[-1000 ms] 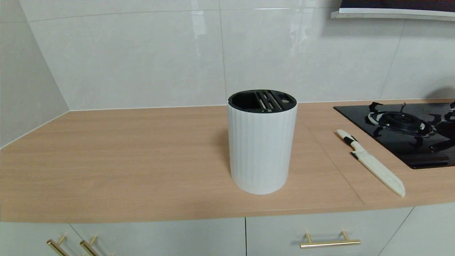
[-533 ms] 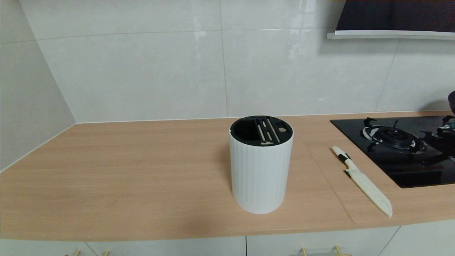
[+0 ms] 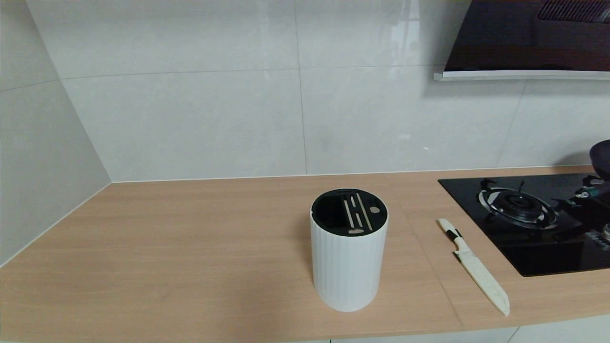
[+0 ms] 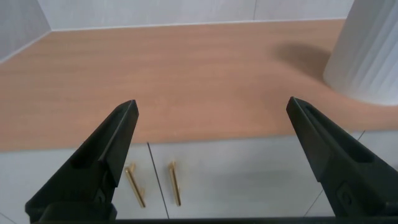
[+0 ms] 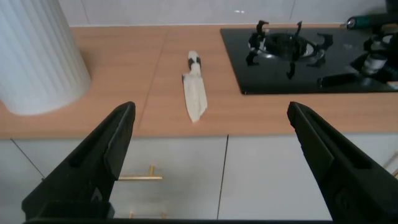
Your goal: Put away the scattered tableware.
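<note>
Knife (image 3: 476, 271) lies flat on countertop (image 3: 190, 247), blade tip toward its front.

A black gas hob (image 3: 524, 250) sits in the wooden worktop (image 3: 190, 247) under a dark range hood (image 3: 533, 38); brass handles (image 4: 175, 183) mark the cabinet fronts (image 4: 242, 177).

Place: a home kitchen.
Worktop: wood-look counter (image 3: 190, 247) along a tiled wall (image 3: 190, 119).
Cooking: black glass gas hob (image 3: 538, 252) set into the counter at 3 o'clock, with an extractor hood (image 3: 524, 43) above it at 1 o'clock.
Storage: white cupboard doors (image 5: 280, 180) with brass handles (image 4: 174, 183) below the counter at 6 o'clock.
Tableware: slotted white knife holder (image 3: 349, 267) at centre, with a knife (image 3: 474, 267) lying at its 3 o'clock.
</note>
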`<state>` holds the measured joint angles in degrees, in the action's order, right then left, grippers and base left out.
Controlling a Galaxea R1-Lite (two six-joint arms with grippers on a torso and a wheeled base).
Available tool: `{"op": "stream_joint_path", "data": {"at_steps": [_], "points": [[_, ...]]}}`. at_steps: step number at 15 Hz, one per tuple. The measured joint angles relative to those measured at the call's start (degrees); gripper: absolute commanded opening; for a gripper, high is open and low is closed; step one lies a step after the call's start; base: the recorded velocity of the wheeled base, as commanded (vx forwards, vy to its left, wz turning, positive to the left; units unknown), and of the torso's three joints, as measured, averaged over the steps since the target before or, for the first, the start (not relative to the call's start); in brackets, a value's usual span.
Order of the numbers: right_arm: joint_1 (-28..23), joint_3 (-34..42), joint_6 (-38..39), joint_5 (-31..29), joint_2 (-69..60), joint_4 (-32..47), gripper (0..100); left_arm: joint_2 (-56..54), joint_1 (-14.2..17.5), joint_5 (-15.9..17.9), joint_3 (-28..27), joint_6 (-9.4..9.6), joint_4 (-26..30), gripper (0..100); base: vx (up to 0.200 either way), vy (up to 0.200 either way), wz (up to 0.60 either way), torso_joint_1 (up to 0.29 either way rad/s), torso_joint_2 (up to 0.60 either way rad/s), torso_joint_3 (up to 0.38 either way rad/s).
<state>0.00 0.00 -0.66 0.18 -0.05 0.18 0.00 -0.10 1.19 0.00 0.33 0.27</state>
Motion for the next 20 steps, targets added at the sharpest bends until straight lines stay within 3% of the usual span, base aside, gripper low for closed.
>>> {"op": "stream_joint_path", "data": {"at_steps": [7, 20], "points": [[0.0, 0.0, 0.0, 0.0, 0.02, 0.0, 100, 0.0, 0.02, 0.0, 0.0, 0.0, 0.0, 100, 0.0, 0.0, 0.0, 0.207, -0.45, -0.244], [0.0, -0.68, -3.22, -0.05, 0.16, 0.17, 100, 0.0, 0.0, 0.0, 0.0, 0.0, 0.0, 100, 0.0, 0.0, 0.0, 0.005, -0.01, -0.004]]}}
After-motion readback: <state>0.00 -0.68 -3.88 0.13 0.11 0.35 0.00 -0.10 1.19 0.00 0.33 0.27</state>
